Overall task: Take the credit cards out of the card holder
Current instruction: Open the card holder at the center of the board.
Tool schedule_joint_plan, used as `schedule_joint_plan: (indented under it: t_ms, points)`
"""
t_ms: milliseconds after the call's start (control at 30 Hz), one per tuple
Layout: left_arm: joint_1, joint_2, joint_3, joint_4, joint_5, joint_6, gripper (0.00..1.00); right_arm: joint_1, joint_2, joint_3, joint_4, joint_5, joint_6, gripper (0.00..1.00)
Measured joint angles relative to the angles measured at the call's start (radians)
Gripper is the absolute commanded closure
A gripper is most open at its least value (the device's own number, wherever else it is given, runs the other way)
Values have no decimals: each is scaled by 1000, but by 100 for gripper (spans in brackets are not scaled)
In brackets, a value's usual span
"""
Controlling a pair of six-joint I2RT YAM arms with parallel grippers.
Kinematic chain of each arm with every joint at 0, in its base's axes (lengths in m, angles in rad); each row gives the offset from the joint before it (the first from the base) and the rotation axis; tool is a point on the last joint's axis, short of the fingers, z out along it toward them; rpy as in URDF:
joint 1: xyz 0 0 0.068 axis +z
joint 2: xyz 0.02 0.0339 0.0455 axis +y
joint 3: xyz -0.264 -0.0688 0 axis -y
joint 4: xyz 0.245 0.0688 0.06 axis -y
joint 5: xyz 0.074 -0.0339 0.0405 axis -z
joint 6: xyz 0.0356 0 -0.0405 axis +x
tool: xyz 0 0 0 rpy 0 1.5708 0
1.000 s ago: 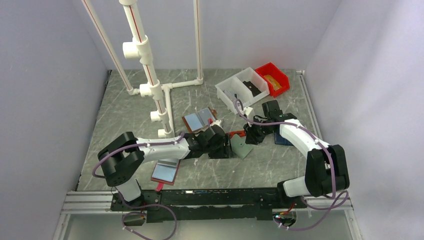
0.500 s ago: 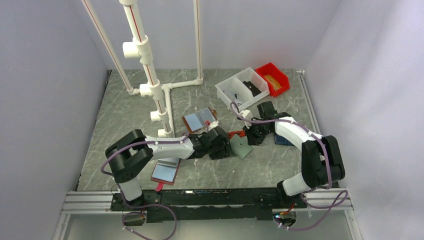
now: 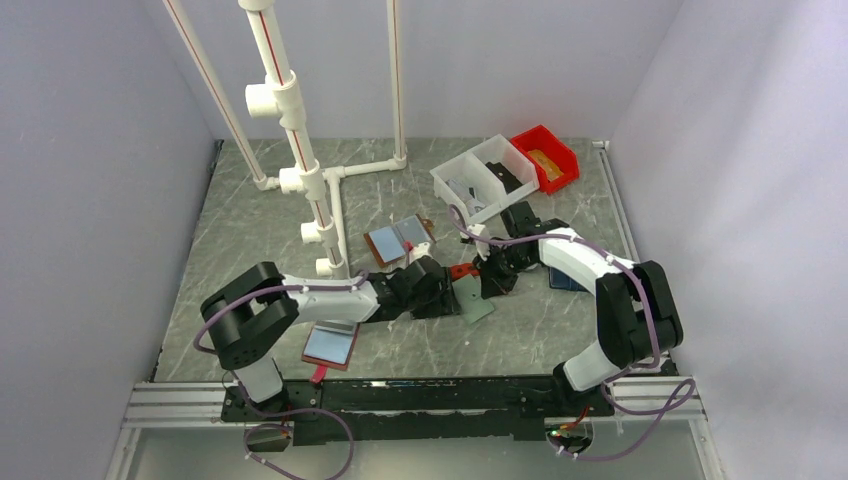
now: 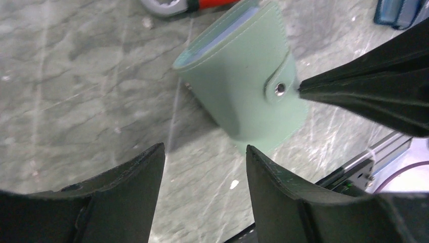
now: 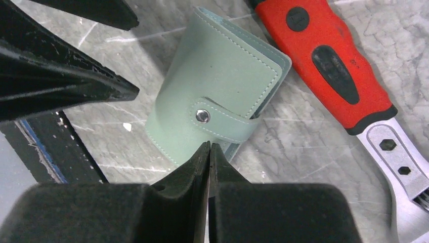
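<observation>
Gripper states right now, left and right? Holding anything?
Left gripper: open, holding nothing.
Right gripper: closed, tips together at the strap of the card holder; nothing visibly pinched.

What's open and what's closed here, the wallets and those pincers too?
Holder: closed, strap snapped.
Left tool: open, empty.
Right tool: shut, tips at the holder's strap.
Brown folder: lying open.

Bright, diffuse overhead light; shadows on the bench [image 3: 250,230] fall soft. Wrist views sharp mid-frame, blurred nearest the lens.
</observation>
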Motion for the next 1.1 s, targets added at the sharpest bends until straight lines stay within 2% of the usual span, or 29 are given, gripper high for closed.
schedule_joint_plan:
  t_ms: [233,400,467,533,600,800,933,1100]
  points:
    - [3,-105,-120,88,10,101,36,-8,-3,10,-12,-27,-1,90]
    - [3,-161,-153,141,25,171,34,-21,-71,10,-20,-72,-31,87]
    - [3,-182,-167,151,28,193,31,-21,-125,10,-17,-100,-53,85]
    - [3,-199,-177,154,29,206,23,-17,-182,7,-5,-126,-79,82]
    - [3,-214,-189,166,30,215,17,-11,-232,-1,7,-153,-126,74]
    - [15,-251,-267,263,54,192,14,10,-272,-6,-14,-230,-373,73]
    - [47,-236,-274,281,80,138,16,17,-251,-37,20,-215,-399,71]
    - [71,-185,-250,247,76,71,19,30,-243,-87,88,-165,-354,69]
